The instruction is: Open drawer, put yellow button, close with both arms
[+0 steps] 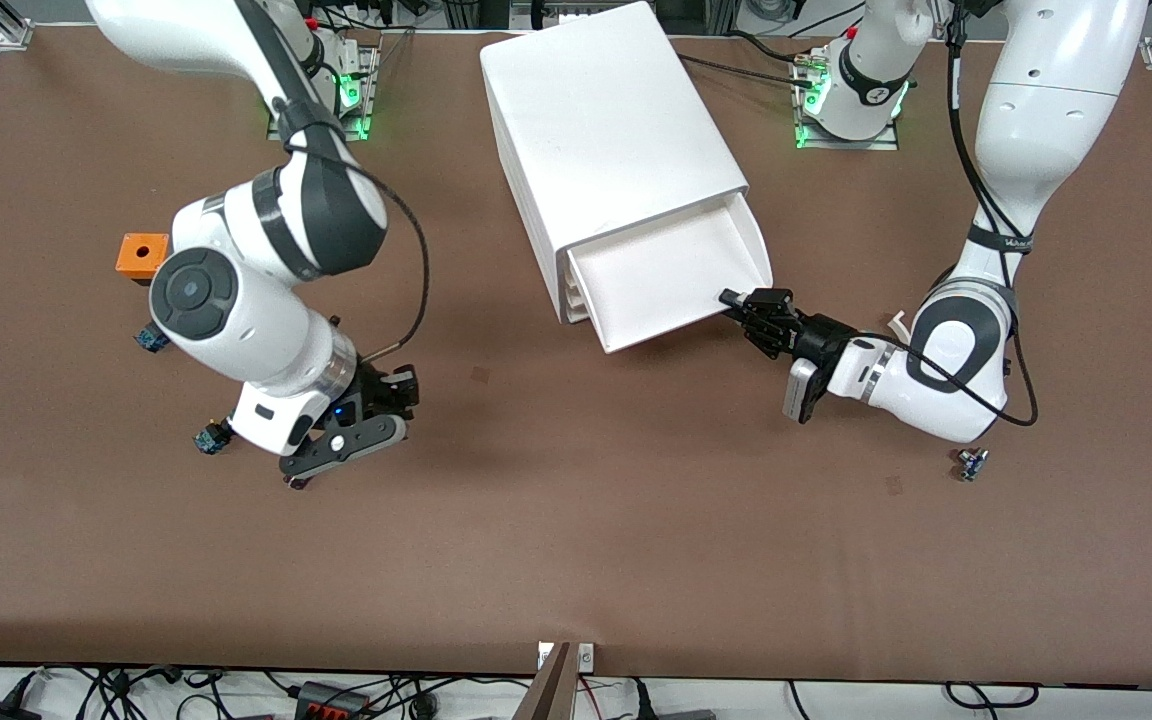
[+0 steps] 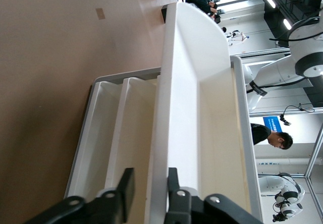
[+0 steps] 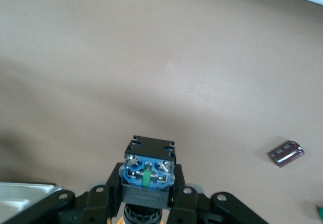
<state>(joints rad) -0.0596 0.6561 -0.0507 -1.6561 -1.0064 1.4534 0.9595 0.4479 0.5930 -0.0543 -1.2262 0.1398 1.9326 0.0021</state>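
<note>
The white cabinet [image 1: 606, 130] stands at the back middle of the table, and its top drawer [image 1: 676, 322] is pulled out with nothing in it. My left gripper [image 1: 736, 300] is at the corner of the drawer's front wall toward the left arm's end. In the left wrist view the left gripper [image 2: 149, 188] straddles that wall [image 2: 171, 108]. It is open: one finger stands apart from the wall and the other lies against it. My right gripper [image 1: 298, 480] hangs high over the table toward the right arm's end. The right gripper [image 3: 147, 196] is shut on the yellow button [image 3: 147, 171], blue-black base outward; only a sliver of orange cap shows.
An orange block [image 1: 142, 254] and two small switches [image 1: 149, 338] [image 1: 208, 438] lie near the right arm. Another switch [image 1: 971, 463] lies near the left arm's elbow. A small dark part [image 3: 285, 152] lies on the table. The lower drawers stay shut.
</note>
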